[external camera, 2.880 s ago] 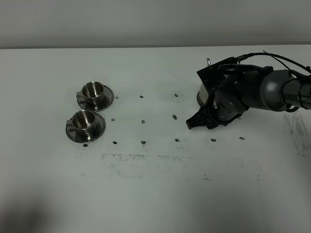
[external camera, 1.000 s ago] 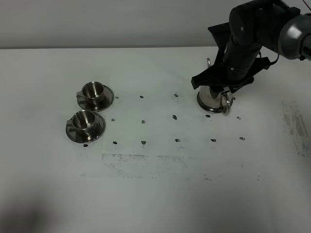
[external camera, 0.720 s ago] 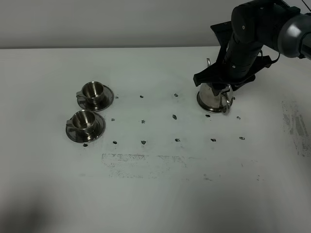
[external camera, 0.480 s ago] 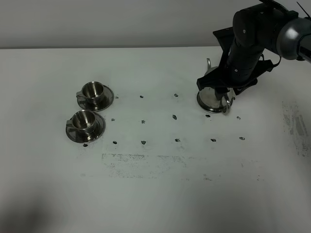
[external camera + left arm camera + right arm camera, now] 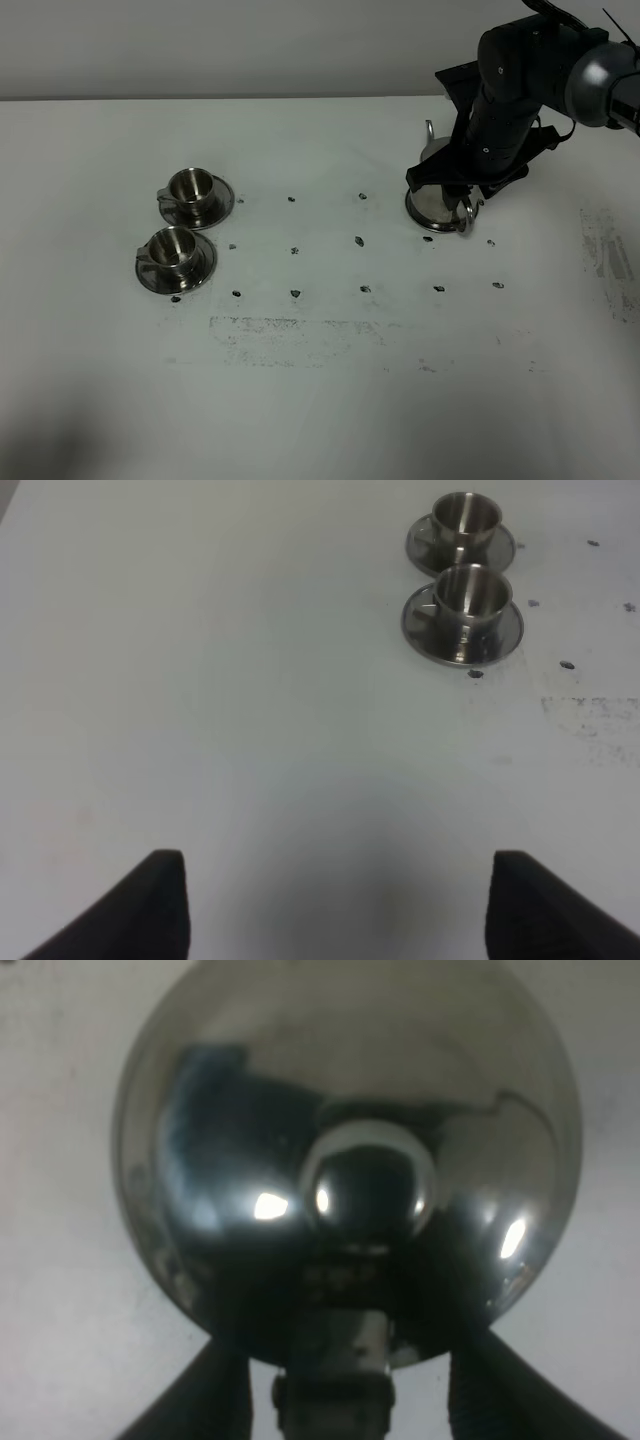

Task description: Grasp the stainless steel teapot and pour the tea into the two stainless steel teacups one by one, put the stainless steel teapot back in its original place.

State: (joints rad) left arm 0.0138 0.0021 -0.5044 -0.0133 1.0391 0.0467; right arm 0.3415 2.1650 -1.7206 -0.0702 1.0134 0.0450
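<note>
Stainless steel teapot (image 5: pixel 430 208) upright, spout (image 5: pixel 428 131) toward the far side, handle (image 5: pixel 467 216) between the right hand's (image 5: pixel 448 184) spread fingers (image 5: pixel 215 1390).

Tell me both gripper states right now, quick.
Left gripper: open, holding nothing.
Right gripper: open, poised over the teapot, not closed on it.

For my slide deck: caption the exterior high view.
Right tool, open, poised over the steel teapot; two steel cups stand side by side far to its left.
</note>
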